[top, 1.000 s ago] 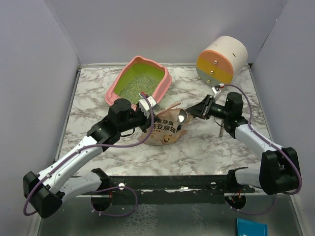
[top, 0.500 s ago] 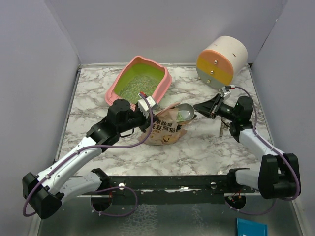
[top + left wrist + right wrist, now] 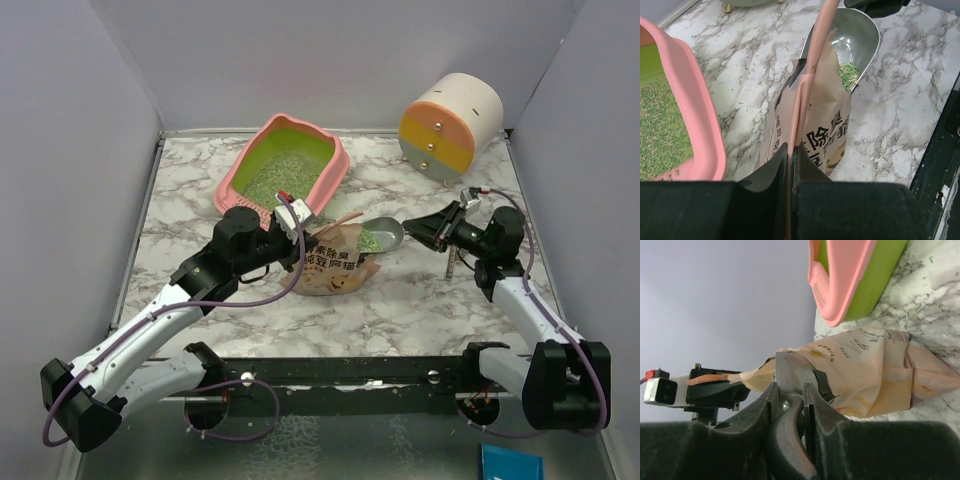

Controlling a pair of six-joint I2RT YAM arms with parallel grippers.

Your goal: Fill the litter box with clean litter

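Note:
The pink litter box (image 3: 335,182) with its lime-green inside stands at the back left; pale green litter (image 3: 278,178) lies in it. It also shows in the left wrist view (image 3: 700,120) and the right wrist view (image 3: 840,275). The beige-orange pouch (image 3: 338,262) stands in front of it. My left gripper (image 3: 298,222) is shut on the pouch's pink top strip (image 3: 810,75). My right gripper (image 3: 420,230) is shut on the dark handle (image 3: 787,440) of the grey metal scoop (image 3: 380,235). The scoop's bowl (image 3: 852,35) sits at the pouch's right edge with a little green litter (image 3: 847,75) in it.
A round cream, orange and yellow drawer cabinet (image 3: 450,122) stands at the back right. Grey walls close the marble table (image 3: 420,300) on three sides. A black rail (image 3: 400,370) runs along the near edge. Stray granules lie by the pouch.
My right gripper has drawn the scoop back to the right, partly out of the pouch's mouth, with litter in its bowl. My left gripper has kept its hold on the pouch.

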